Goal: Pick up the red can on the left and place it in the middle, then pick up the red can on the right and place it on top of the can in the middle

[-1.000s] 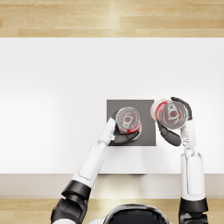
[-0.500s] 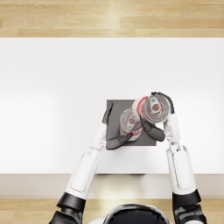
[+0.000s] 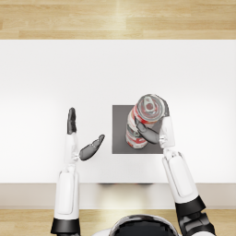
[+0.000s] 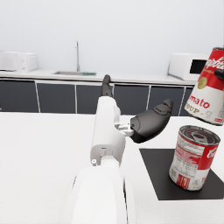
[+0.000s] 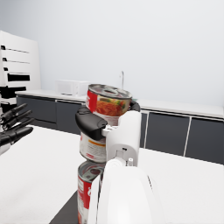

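Red and white, with a bare metal lid, the upper can (image 3: 148,110) sits gripped in my right hand (image 3: 152,129): fingers wrap its far side and the thumb presses the near side, clamped around the label's middle. I hold it there, I judge, so the base stays free of my fingers and can meet the lid beneath. In the left wrist view the can (image 4: 209,89) hangs tilted above the lower can (image 4: 194,157), a clear gap between them, so it is not yet set down. The right wrist view shows the same: the held can (image 5: 106,118) above my fingers' grip line, the second one (image 5: 87,192) directly under the hand.

The lower can (image 3: 134,136) stands upright on the dark mat (image 3: 120,129) marking the middle spot, which I take to mean the first half of the job is done. From above it shows just below and to the thumb side of my right hand, partly covered by it.

My left hand (image 3: 83,143) is released, fingers spread and holding nothing, well apart from the mat, over the white table (image 3: 46,83). I read that as keeping it out of the stacking path.

Both cans carry tomato-soup-style labels, red upper band, pale lower band, gold medallion; the rims look undented.
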`<state>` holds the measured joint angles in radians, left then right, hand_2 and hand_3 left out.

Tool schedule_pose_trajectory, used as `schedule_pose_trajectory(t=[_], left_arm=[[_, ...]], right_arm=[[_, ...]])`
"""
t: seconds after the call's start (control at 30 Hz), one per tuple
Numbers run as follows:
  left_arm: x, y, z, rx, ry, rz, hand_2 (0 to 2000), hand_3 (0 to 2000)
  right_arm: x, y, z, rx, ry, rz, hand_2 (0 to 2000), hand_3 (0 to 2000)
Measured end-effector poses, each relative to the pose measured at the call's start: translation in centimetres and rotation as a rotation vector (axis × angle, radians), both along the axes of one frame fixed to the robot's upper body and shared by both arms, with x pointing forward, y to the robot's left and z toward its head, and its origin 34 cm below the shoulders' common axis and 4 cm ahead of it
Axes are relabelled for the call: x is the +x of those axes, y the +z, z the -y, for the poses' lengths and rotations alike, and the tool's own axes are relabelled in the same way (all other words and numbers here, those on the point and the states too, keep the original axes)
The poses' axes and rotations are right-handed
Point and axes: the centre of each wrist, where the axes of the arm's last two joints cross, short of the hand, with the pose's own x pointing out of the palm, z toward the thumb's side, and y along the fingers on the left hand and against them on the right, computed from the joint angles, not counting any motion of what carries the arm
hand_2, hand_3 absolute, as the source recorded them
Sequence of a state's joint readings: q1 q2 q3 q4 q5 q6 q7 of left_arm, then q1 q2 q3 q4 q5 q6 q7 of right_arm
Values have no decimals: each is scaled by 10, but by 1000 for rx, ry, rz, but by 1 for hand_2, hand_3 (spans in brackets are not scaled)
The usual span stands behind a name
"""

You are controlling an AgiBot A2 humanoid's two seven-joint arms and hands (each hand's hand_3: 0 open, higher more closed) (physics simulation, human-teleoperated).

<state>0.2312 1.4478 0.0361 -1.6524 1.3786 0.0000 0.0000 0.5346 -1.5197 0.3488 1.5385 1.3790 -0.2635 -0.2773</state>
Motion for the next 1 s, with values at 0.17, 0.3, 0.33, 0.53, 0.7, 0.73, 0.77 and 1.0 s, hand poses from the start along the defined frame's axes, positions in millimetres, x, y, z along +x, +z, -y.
schedule_pose_trajectory(t=[0.17, 0.3, 0.33, 0.53, 0.7, 0.73, 0.77, 1.0], left_arm=[[-1, 1, -3, -8, 14, 6, 0, 0], [-2, 1, -4, -12, 19, 5, 0, 0], [-1, 1, -4, -13, 19, 4, 0, 0], [-1, 1, -3, -19, 21, 6, 0, 0], [-1, 2, -3, -23, 22, 9, 0, 0], [-1, 2, -3, -24, 21, 10, 0, 0], [-1, 3, -2, -24, 20, 12, 0, 0], [-2, 7, -1, -29, 17, 31, 0, 0]], right_arm=[[1, -17, -2, -16, 4, -54, 2000, 1520], [1, -25, -3, -20, 1, -83, 2000, 1520], [2, -25, -3, -17, -5, -84, 2000, 1520], [4, -29, -4, -12, -8, -92, 2000, 1520], [-1, -28, -4, -1, -13, -100, 0, 0], [-2, -26, -4, 4, -11, -94, 0, 0], [-3, -23, -4, 11, -12, -85, 0, 0], [-9, 4, 0, 72, -28, -1, 0, 0]])
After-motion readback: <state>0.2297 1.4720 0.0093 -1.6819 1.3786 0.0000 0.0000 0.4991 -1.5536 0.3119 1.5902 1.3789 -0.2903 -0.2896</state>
